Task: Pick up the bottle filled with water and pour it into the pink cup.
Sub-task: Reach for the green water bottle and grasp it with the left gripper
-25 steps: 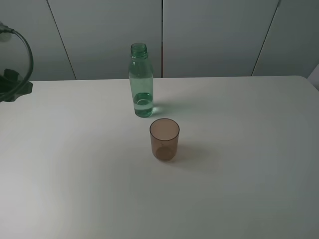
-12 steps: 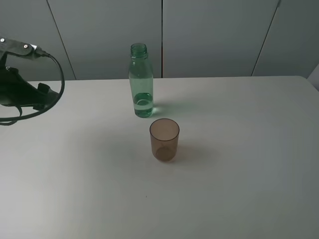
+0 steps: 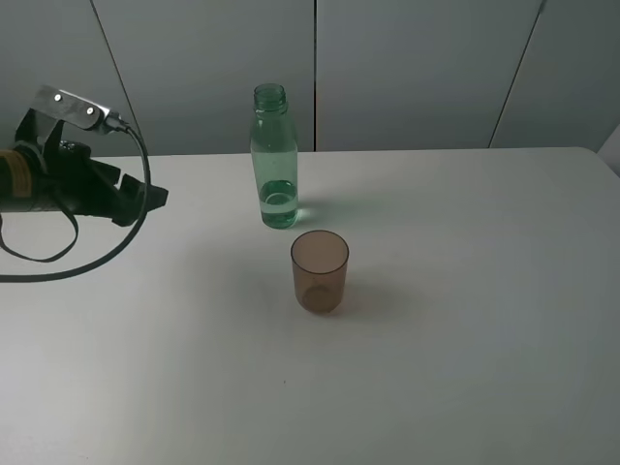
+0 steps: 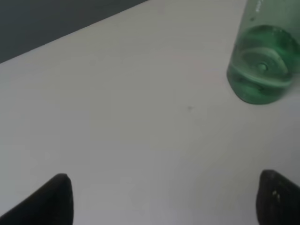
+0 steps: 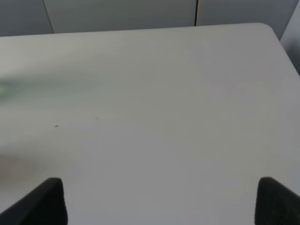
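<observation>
The green transparent bottle (image 3: 274, 160) stands upright and uncapped near the back of the white table (image 3: 465, 339), with a little water in its bottom. In the left wrist view its lower part (image 4: 260, 65) shows ahead and to one side. The pink cup (image 3: 320, 271) stands upright just in front of the bottle and looks empty. My left gripper (image 3: 142, 201) hangs over the table well to the left of the bottle, its jaws wide apart and empty (image 4: 164, 201). My right gripper (image 5: 161, 201) is open and empty over bare table. It is out of the exterior view.
A grey panelled wall (image 3: 407, 68) runs behind the table's back edge. A black cable (image 3: 87, 260) loops from the left arm down to the table. The table's right corner (image 5: 269, 28) shows in the right wrist view.
The left arm has come in from the left edge and moved right toward the bottle. Bottle and cup have not moved.
</observation>
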Motion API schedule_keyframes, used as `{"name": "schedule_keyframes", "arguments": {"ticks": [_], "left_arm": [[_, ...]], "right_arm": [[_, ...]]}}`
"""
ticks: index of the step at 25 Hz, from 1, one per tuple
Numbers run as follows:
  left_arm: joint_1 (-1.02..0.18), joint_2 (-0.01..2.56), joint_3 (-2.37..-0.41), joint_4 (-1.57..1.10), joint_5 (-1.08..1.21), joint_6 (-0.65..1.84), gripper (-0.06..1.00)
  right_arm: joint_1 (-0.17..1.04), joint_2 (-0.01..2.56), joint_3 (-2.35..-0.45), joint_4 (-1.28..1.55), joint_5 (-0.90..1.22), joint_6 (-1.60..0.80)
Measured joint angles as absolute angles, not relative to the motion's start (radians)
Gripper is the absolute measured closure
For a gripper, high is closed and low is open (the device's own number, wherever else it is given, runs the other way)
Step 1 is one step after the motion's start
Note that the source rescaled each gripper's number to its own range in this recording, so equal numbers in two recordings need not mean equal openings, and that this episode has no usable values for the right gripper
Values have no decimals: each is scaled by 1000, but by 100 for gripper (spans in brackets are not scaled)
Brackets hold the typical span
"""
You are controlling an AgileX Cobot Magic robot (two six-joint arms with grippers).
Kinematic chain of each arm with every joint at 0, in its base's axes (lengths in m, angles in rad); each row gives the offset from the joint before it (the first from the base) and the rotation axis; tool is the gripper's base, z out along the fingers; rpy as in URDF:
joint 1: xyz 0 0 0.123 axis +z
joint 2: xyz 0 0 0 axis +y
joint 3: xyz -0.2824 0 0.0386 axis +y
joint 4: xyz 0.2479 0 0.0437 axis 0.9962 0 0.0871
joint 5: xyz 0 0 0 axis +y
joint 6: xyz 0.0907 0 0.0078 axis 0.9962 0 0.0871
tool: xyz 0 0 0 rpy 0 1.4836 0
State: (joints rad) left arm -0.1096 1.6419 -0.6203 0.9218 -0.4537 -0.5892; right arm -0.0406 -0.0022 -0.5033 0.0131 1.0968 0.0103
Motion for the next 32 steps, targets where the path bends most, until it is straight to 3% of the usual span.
{"name": "schedule_keyframes", "arguments": {"ticks": [12, 23, 32], "left_arm": [[-43, 1868, -804, 1346, -728, -732, -5], [-67, 2000, -858, 1353, -901, -542, -5], [-69, 2102, -966, 1272, -929, -524, -5]], "right_arm": [[-41, -2, -503, 13, 1097, 10], [-41, -2, -503, 13, 1097, 10], [-41, -2, -503, 13, 1097, 10]]}}
